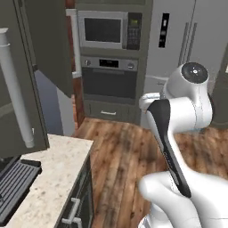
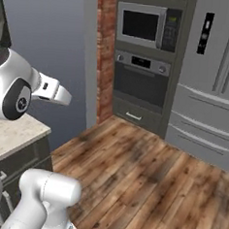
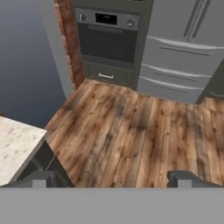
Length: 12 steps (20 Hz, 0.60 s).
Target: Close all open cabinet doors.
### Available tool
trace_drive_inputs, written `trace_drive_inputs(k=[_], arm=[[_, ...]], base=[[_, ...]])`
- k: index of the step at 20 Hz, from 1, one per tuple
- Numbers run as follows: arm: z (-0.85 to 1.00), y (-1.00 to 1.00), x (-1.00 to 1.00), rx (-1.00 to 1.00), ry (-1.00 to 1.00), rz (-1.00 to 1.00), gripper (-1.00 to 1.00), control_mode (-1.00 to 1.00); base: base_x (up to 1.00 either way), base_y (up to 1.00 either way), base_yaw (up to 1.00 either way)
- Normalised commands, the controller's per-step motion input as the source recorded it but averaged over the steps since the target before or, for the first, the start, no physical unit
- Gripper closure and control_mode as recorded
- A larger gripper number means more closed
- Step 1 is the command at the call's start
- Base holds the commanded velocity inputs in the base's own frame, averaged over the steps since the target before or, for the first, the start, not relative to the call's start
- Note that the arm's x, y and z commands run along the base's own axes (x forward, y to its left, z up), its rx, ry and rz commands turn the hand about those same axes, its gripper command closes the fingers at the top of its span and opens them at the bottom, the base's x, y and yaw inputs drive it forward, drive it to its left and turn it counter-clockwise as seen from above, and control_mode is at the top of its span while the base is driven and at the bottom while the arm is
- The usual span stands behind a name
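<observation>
The cabinet door (image 1: 22, 80) hung open at far left above the speckled counter (image 1: 49, 178), its silver bar handle (image 1: 15, 89) facing the room. The gripper (image 3: 112, 178), fingertips set apart and holding nothing, pointed across the wood floor (image 3: 131, 127) toward the wall oven (image 3: 107, 37). Closing it well would probably mean swinging left and pressing flat near the handle edge.

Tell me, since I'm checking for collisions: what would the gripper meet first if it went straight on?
Probably the wooden floor: the gripper, jaws apart, points down over it with nothing between. Depth is unclear.
</observation>
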Motion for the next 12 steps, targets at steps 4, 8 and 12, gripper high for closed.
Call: trace_drive_inputs(k=[4, 8, 12], arm=[[0.0, 0.0, 0.0, 0.0, 0.0, 0.0, -1.0, 1.0], [0.0, 0.0, 0.0, 0.0, 0.0, 0.0, -1.0, 1.0], [0.0, 0.0, 0.0, 0.0, 0.0, 0.0, -1.0, 1.0]], base=[[0.48, -0.05, 0.44], [0.21, -0.01, 0.47], [0.09, -0.01, 0.55]])
